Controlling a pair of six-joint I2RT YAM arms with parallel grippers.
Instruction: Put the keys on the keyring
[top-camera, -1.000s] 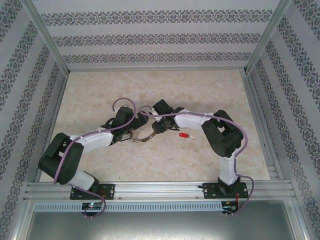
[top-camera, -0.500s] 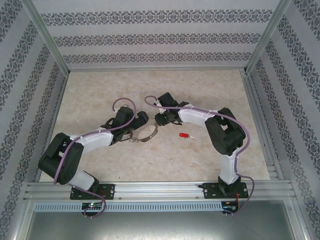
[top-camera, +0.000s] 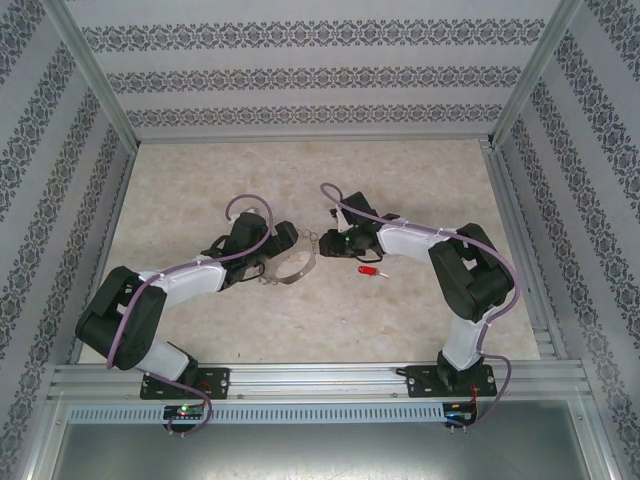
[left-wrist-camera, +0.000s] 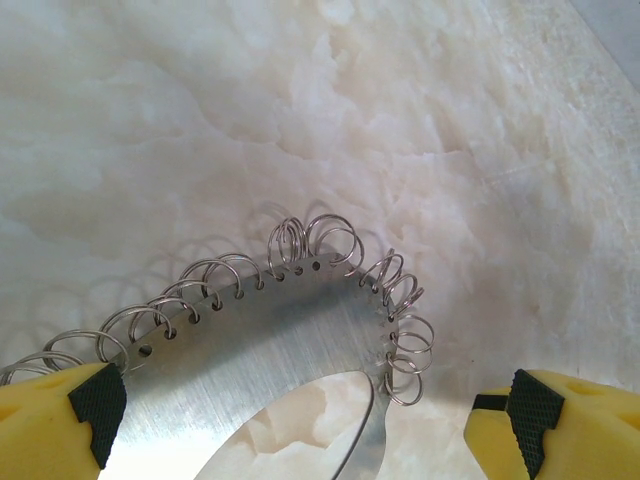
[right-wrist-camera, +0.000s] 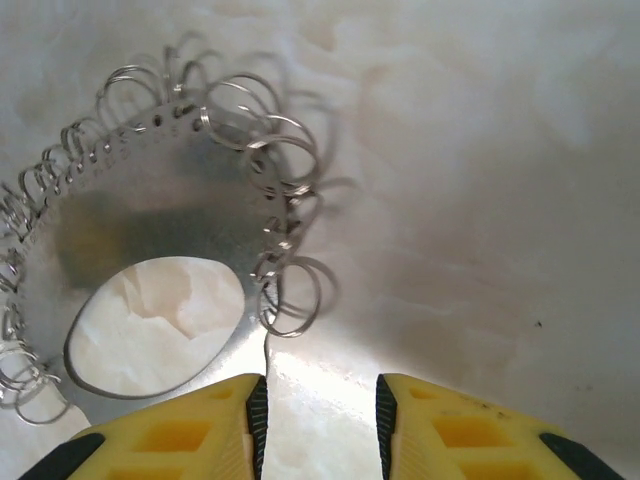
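Keyring (top-camera: 290, 268): sat between left gripper's (left-wrist-camera: 305, 405) wide-apart fingers (probably to steady it). Key (top-camera: 370, 271): lay loose, right of keyring. Right gripper (right-wrist-camera: 320, 410): narrowly parted, empty, beside keyring.

The keyring (top-camera: 295, 272) lay on the table (top-camera: 200, 180) near its middle, slightly toward the near edge. The red-headed key (top-camera: 369, 271) lay to its right, apart from it and at about the same depth. The left gripper (top-camera: 272, 250) stood over the keyring's left part, a finger on either side of it. The right gripper (top-camera: 328, 241) stood just right of the keyring's right end, behind and left of the key.
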